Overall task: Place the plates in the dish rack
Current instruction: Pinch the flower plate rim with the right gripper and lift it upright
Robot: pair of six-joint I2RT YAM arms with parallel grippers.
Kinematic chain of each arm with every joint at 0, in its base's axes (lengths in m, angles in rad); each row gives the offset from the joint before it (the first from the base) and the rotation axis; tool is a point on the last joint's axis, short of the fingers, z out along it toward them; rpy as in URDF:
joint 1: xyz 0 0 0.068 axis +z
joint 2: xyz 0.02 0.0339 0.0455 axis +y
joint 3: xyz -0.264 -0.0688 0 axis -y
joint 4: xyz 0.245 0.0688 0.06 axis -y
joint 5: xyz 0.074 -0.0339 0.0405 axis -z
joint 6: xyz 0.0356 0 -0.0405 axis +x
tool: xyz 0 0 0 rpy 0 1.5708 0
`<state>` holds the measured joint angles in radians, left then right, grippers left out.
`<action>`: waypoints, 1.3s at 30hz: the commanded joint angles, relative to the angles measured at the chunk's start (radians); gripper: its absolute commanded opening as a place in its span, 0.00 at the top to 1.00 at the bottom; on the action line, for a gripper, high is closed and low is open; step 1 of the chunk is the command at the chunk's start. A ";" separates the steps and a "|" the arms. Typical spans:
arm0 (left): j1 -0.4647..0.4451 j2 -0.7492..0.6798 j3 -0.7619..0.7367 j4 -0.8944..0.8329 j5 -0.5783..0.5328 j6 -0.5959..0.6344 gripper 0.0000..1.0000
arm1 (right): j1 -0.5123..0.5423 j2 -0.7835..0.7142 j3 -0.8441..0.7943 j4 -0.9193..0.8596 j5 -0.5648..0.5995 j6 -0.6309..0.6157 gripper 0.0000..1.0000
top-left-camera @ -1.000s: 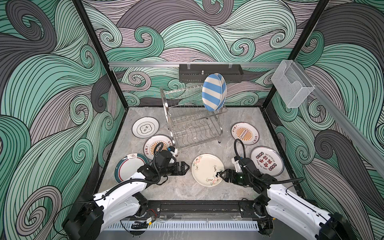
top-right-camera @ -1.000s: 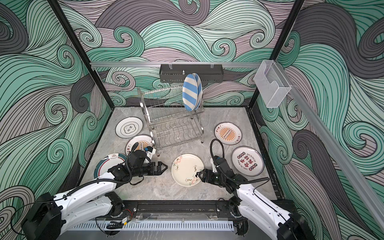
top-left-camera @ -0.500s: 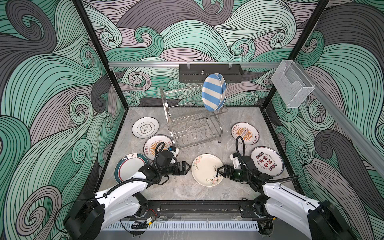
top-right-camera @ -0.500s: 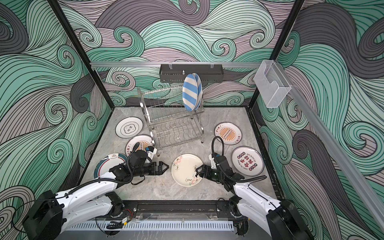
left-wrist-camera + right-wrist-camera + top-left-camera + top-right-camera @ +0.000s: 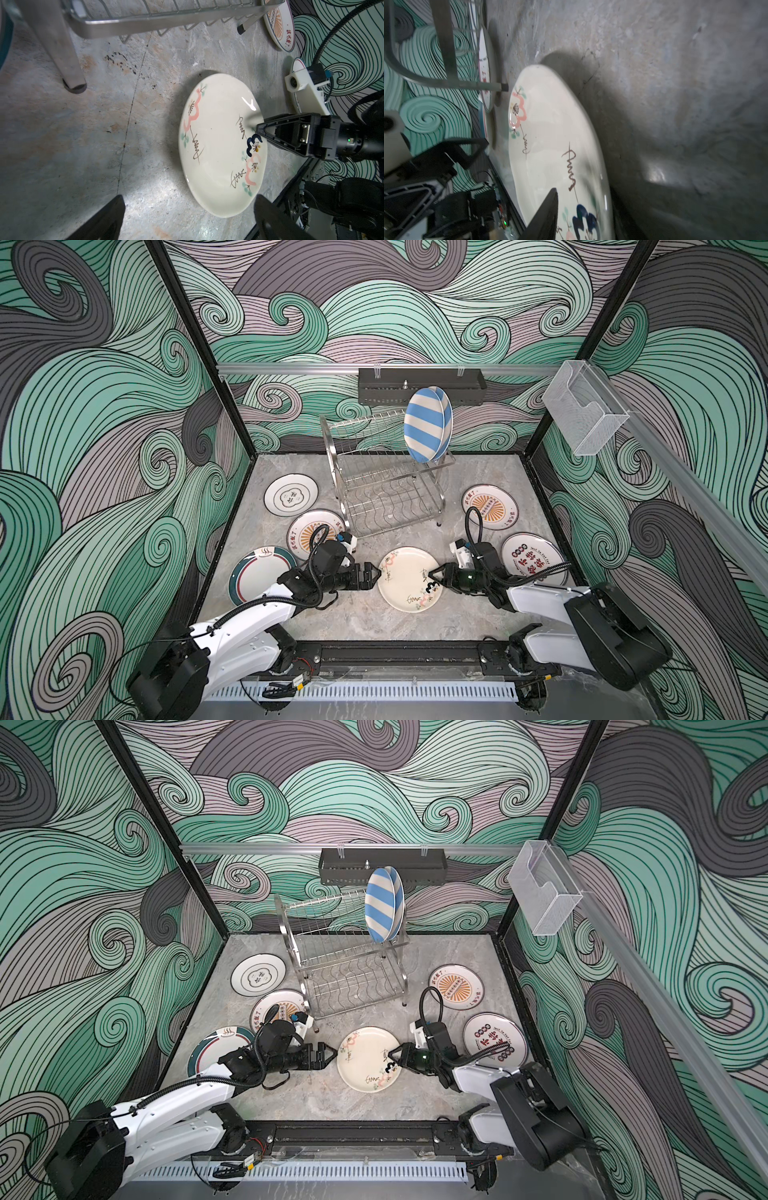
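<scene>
Near the table's (image 5: 365, 624) front edge, the right gripper (image 5: 430, 573) is closing on the cream plate's rim. The plate is probably stiff, slick and breakable. The left gripper (image 5: 375, 573) stands open.

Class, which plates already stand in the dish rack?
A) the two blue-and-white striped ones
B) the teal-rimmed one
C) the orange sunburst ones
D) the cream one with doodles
A: the two striped plates stand upright, side by side, on the top shelf of the dish rack.
</scene>
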<state>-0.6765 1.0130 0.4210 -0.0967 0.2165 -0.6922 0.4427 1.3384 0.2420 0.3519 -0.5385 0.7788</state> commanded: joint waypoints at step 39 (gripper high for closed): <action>0.335 -0.242 0.408 -0.633 0.081 0.276 0.01 | 0.018 -0.533 0.712 -0.960 0.096 -0.276 1.00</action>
<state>-0.3836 0.7586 0.7849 -0.6670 0.2111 -0.4797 0.4480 0.7921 0.8219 -0.6380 -0.4007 0.5453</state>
